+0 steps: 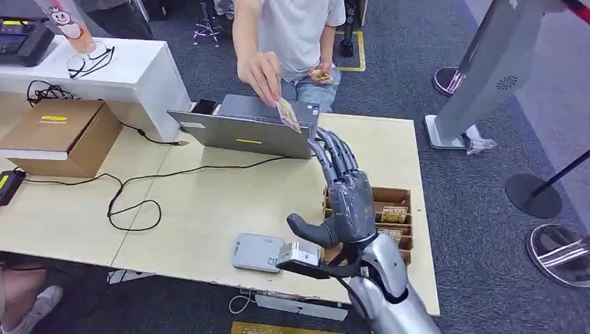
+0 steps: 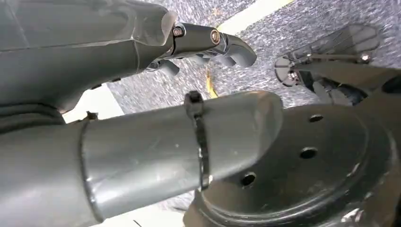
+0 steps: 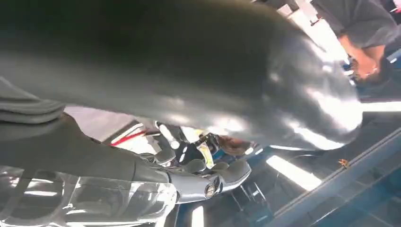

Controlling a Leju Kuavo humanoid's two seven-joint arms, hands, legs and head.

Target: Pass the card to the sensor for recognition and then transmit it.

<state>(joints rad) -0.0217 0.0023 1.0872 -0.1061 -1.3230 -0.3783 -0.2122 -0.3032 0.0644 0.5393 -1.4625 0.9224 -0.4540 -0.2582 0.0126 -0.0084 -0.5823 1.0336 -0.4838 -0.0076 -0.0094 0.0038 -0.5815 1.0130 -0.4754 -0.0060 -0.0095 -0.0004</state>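
Right robot hand (image 1: 344,202) reaches forward over the desk (image 1: 209,209), fingers stretched out and apart, thumb out to the side, holding nothing. Just past its fingertips a person's hand (image 1: 261,73) pinches the card (image 1: 288,115) above the grey laptop (image 1: 243,129). Grey card reader (image 1: 257,252) lies flat near the front desk edge, beside the wrist. Cardboard tray (image 1: 391,209) with more cards sits under the hand. Left robot hand (image 2: 208,45) hangs over carpet, fingers stretched out, nothing in them.
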